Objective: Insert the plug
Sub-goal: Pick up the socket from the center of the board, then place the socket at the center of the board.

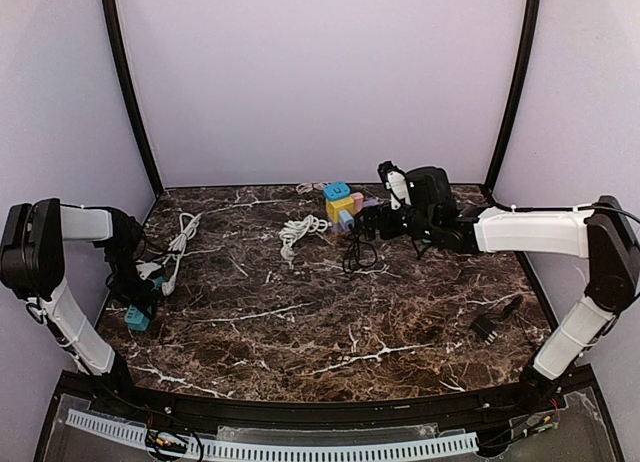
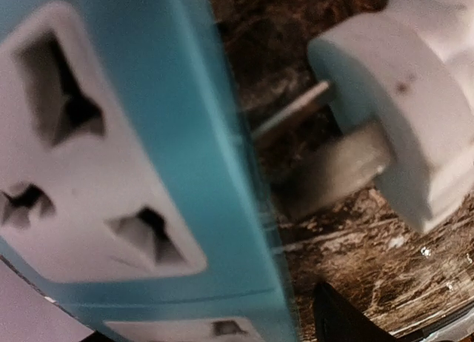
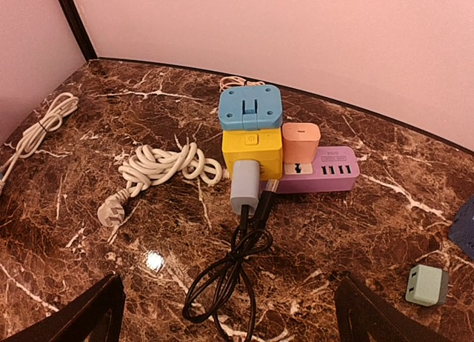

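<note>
A teal socket block (image 2: 222, 172) fills the left of the left wrist view, its white three-hole face (image 2: 81, 157) turned to the camera. A white plug (image 2: 404, 112) lies just right of it, with its metal pins (image 2: 296, 109) pointing at the block's side. I cannot tell whether the pins are inside. Only one dark finger (image 2: 337, 320) of my left gripper (image 1: 140, 290) shows, and the block hides the other. In the top view the block (image 1: 138, 318) sits at the table's left edge under that gripper. My right gripper (image 3: 233, 320) hangs open over a black cable (image 3: 237, 272).
At the back stands a cluster: a blue adapter (image 3: 250, 107), a yellow cube (image 3: 252, 151), an orange plug (image 3: 300, 141), a purple power strip (image 3: 329, 173) and a grey charger (image 3: 246, 186). A coiled white cord (image 3: 159, 164) lies left of it. A small grey-green adapter (image 3: 427, 284) and a black adapter (image 1: 490, 324) lie to the right.
</note>
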